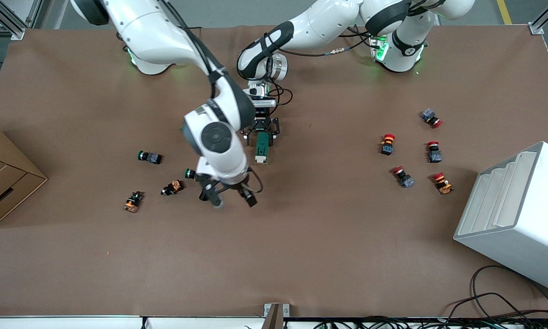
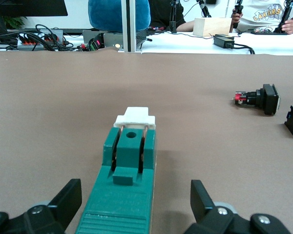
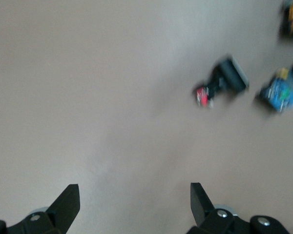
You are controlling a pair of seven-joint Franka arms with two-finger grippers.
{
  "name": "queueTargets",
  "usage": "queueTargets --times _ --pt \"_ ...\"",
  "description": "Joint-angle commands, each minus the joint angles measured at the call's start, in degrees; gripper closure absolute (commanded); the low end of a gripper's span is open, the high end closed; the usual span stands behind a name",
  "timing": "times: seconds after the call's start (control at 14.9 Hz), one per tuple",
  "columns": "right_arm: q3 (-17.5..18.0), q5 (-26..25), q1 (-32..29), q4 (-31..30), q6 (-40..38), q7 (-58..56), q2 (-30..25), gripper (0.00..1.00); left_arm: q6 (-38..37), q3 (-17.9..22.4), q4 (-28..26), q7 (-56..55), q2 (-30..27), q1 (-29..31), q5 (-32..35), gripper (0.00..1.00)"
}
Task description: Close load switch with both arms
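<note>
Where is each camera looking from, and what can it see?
Front view: high across the table, facing both arms, the left gripper and right gripper.
Left wrist view: on the left arm, looking along the table at the load switch between its open fingers.
Right wrist view: on the right arm, looking down at bare table past its open fingers.
Front and left wrist views share the load switch.

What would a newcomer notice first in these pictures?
The dark green load switch lies mid-table, with the left end effector open around its end that is farther from the front camera. The right end effector, also open, hangs over bare table nearer that camera, beside the green-capped push buttons.
</note>
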Motion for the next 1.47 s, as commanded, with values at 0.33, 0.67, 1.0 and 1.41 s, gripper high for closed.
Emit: queueTargets --times 0.33,0.67,1.0,1.41 --pt "1.01 3.41 -17.85 -0.91 -20.59 -48.88 -12.00 0.00 3.05 -0.62 2.35 6.95 -1.59 1.51 -5.66 0.01" --pt "0.75 1.92 -30.77 -0.65 -30.97 -79.50 -17.72 0.00 3.49 -1.85 5.87 13.04 -2.39 1.95 -12.01 0.02" --pt "0.84 -4.50 -34.66 1.46 -37.75 -80.95 -21.41 0.00 4.55 -8.77 5.87 17.86 -3.70 9.31 -12.54 0.02" --pt "1.10 -4.07 -34.84 5.95 -41.80 -80.95 -20.89 0.00 4.11 -26.44 5.70 28.05 -4.14 26.89 -12.80 0.01"
